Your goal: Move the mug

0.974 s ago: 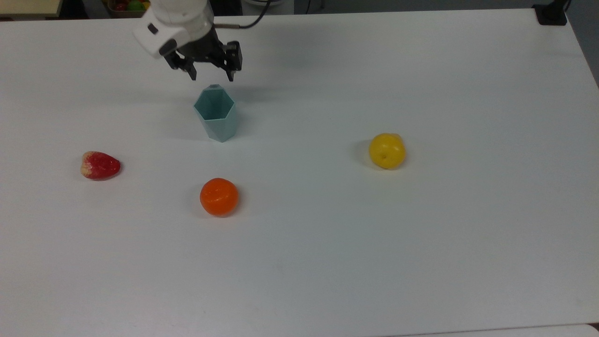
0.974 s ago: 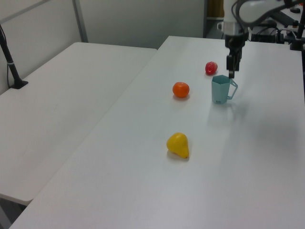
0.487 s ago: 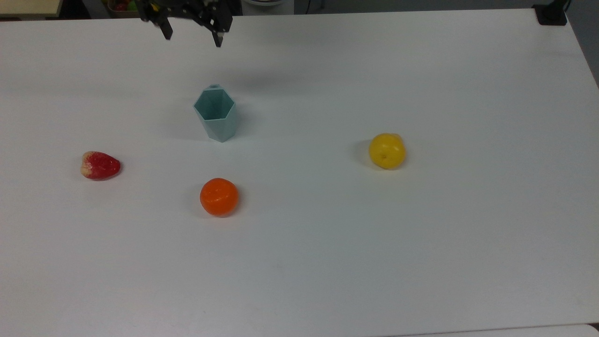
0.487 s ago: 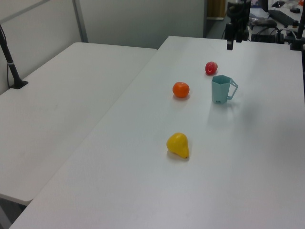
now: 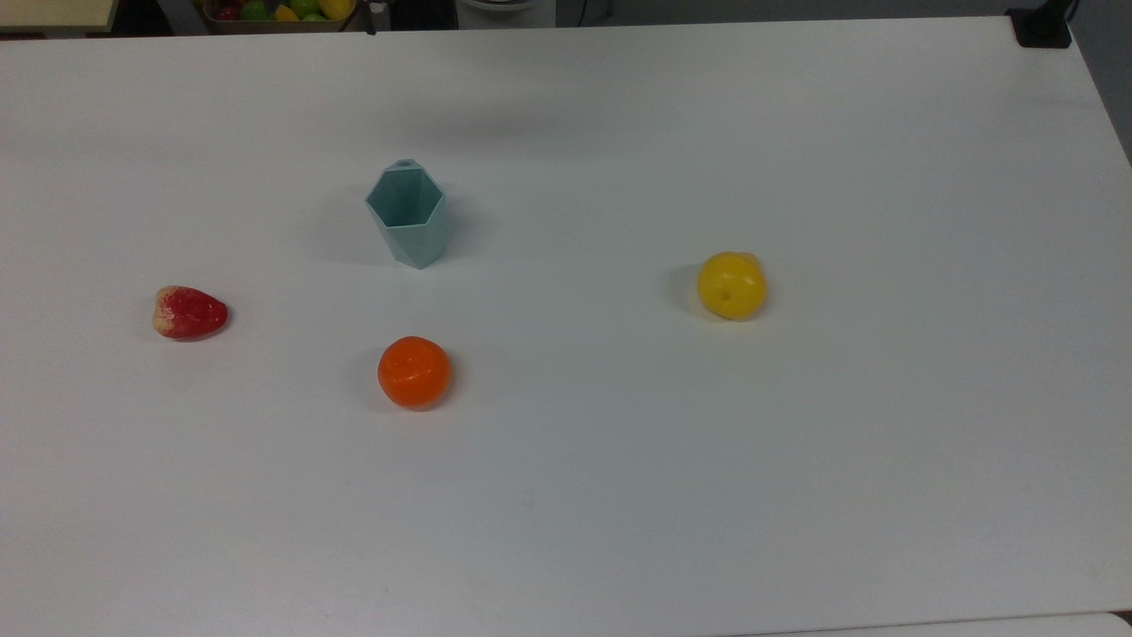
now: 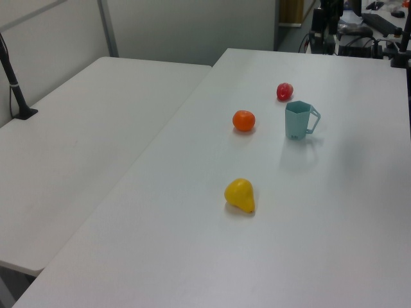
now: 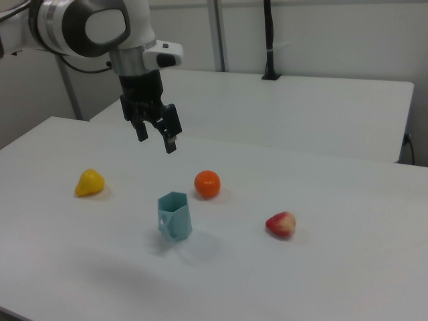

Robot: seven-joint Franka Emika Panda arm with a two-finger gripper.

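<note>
1. White bench (image 5: pixel 796 487), partition walls behind, second table alongside. Mug (image 5: pixel 407 215) stands upright on it, free of any contact, hex rim up, handle on the left view's right (image 6: pixel 313 119).
2. My gripper (image 7: pixel 155 136) hangs high above the mug in the right view, fingers spread, holding nothing. Well apart from the cup.
3. Neighbours: orange (image 5: pixel 414 372) near the mug, toward the top view's bottom edge; strawberry (image 5: pixel 189 312) off to the top view's left; yellow pear-like fruit (image 5: pixel 731 285) well apart on the top view's right.
4. Risk: a descent off-centre puts a finger on the rim instead of astride a wall. Likely result is a tipped cup; it looks light, tall and tapered.
5. Risk: faceted sides. Closing across a corner rather than two flat faces could twist the cup out or let it slip during a lift.
6. Risk: clipping the handle or the small rim tab on approach would spin the mug, and my grasp line would no longer match.
7. Risk: if I carry it toward the orange or the strawberry, a low path could knock round fruit rolling across the bench.
8. Risk: setting it down tilted means it falls on release. No destination is given, so I judge any flat bare spot on the bench as acceptable.
</note>
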